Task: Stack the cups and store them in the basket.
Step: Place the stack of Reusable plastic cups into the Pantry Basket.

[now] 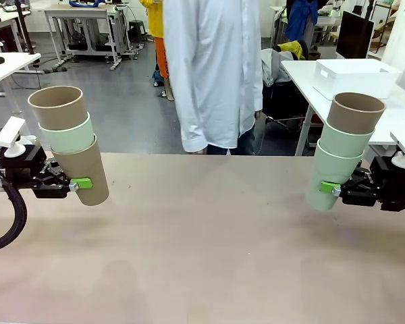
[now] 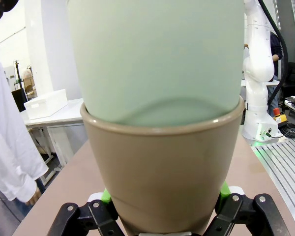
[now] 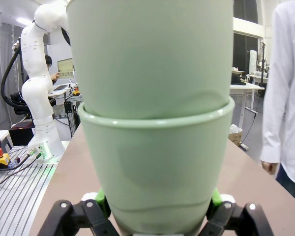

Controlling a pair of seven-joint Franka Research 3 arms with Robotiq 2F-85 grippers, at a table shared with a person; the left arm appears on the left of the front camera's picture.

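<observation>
Tan-brown over mint green over tan-brown: so runs the left stack of three tall, matte, tapered tumblers. The left jaws are closed on its bottom cup, pressing the lower wall from both sides. The right jaws are clamped the same way on the right stack, which has a pale mint tumbler at the base, another mint one nested in it and a tan-brown one on top. Both stacks look to be held clear of the beige table, each leaning outward with its mouth away from the middle. The large white rectangular plastic basket sits on a separate white table behind the right stack.

The step in hand looks like joining the two stacks into one. To do it well, bring one stack upright and hold it steady as the receiver. Line the other's base up with the open tan-brown mouth, axes matched, before lowering. Only the lowest tumbler of each stack is gripped and the upper two merely sit nested, so more tilt or a quick swing could let them slide out. The descending stack is held low, just where it must enter the receiving cup, so those jaws will likely need to regrip higher or let go early.
</observation>
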